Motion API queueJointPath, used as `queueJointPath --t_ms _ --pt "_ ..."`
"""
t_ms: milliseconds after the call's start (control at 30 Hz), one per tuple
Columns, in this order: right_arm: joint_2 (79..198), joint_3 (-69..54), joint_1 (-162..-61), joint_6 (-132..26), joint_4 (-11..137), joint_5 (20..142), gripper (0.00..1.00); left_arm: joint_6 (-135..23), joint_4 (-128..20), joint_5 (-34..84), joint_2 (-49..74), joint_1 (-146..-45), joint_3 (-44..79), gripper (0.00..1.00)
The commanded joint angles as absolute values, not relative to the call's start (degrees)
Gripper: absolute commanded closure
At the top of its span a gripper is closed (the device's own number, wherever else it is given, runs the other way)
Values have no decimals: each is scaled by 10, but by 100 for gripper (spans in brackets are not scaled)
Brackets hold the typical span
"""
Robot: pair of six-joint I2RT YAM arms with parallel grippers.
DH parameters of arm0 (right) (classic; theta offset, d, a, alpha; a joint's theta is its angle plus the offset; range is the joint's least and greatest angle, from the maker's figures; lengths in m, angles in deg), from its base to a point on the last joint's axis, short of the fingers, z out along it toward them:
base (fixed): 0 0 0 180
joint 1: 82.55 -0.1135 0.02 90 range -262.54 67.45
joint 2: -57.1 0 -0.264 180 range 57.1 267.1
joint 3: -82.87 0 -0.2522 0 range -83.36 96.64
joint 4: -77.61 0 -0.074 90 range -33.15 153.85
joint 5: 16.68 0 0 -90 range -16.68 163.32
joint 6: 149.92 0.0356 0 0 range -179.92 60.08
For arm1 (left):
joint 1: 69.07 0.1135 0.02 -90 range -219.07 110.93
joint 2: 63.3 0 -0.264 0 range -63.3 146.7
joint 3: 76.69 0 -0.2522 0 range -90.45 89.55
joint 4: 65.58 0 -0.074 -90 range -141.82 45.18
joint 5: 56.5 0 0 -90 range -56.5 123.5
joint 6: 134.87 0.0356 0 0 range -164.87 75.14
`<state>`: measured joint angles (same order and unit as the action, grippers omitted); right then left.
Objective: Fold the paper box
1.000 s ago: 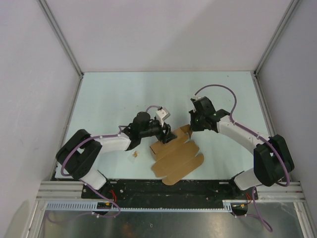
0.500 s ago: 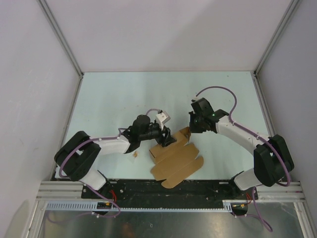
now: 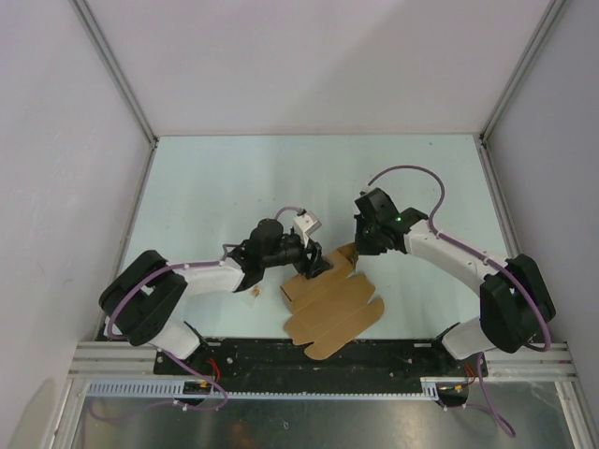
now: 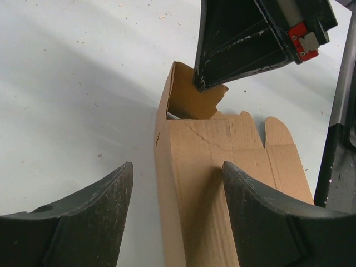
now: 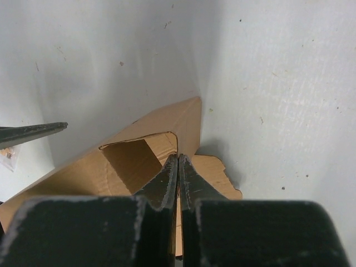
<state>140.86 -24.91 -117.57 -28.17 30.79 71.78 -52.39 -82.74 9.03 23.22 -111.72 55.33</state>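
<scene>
scrap lies on table near paper box's left edge.

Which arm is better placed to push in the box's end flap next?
Right, likely: the right gripper, shut, sits at the raised end flap of the paper box; the left gripper stands open astride the side wall.

A pale green table, evenly lit, sits between 3 plain white walls with metal corner posts.
</scene>
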Motion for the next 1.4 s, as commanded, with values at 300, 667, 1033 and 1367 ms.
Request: queueJointPath --t_ms 300,667,1033,1367 --pt "1382 -229 -1224 -236 244 681 100 -525 -831 104 210 -1124 568 31" --pt "1374 -232 -1259 -225 224 656 94 -526 -831 111 210 -1129 573 32" --pt "1284 -236 -1248 -234 210 587 51 -526 -829 113 206 -1129 579 32" --pt "1110 -421 -1152 -218 303 704 48 -526 -828 107 196 -1129 581 32"
